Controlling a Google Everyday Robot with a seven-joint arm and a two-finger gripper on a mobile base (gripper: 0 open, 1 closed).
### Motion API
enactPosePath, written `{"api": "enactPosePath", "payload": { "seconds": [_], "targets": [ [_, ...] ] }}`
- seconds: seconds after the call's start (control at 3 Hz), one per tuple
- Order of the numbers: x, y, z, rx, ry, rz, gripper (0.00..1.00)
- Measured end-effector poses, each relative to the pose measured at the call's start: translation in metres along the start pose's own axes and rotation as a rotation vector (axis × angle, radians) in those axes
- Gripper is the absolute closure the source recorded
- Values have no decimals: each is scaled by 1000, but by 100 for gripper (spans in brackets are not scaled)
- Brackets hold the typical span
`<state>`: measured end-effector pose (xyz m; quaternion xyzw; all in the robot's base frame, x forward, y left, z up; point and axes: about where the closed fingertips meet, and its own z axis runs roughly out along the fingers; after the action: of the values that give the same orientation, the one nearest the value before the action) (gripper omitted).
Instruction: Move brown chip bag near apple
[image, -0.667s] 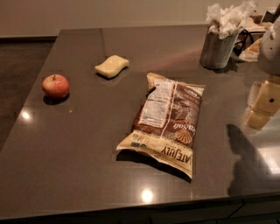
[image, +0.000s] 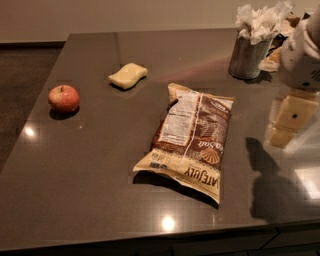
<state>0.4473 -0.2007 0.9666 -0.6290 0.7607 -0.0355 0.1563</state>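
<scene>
Shifting a little to the left since the earlier frame, the gripper (image: 289, 122) is now hanging slightly closer to the brown chip bag (image: 192, 137). The bag, the apple (image: 63, 98) and everything else on the table (image: 85, 170) are lying where they were.

The gripper is hovering over the right side of the table, showing as cream-coloured blocks below the pale rounded end of the arm (image: 302, 55). It is not touching the bag, and a strip of bare dark surface is showing between them. It is carrying nothing that can be seen. Whether it is released or clenched cannot be told from this angle. Its shadow (image: 267, 180) is falling on the tabletop just below it, near the bag's lower right corner.

The brown chip bag is lying flat near the middle of the table with its nutrition label facing up and its lettered end pointing toward the front edge. The apple is sitting upright, well apart from the bag, close to the table's left edge. A pale yellow sponge (image: 128, 75) is resting farther back, between the two. A metal cup (image: 246, 59) stuffed with white napkins (image: 260, 20) is standing at the back right.

The arm is running out past the right edge, so only its end is showing. The bag's lettering is reading upside down, and its first letter is getting lost at the crumpled corner. Behind the cup, pale and orange shapes are blurring together and cannot be identified.
</scene>
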Motion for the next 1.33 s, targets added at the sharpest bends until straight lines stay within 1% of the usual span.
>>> {"api": "enactPosePath", "payload": {
  "seconds": [0.33, 0.67, 1.0, 1.33],
  "targets": [
    [-22, -13, 23, -10, -10, -78, 0],
    [-42, -31, 49, -33, -19, -134, 0],
    [-58, -47, 78, -96, -23, -173, 0],
    [-70, -51, 105, -163, -17, -198, 0]
  ]
}}
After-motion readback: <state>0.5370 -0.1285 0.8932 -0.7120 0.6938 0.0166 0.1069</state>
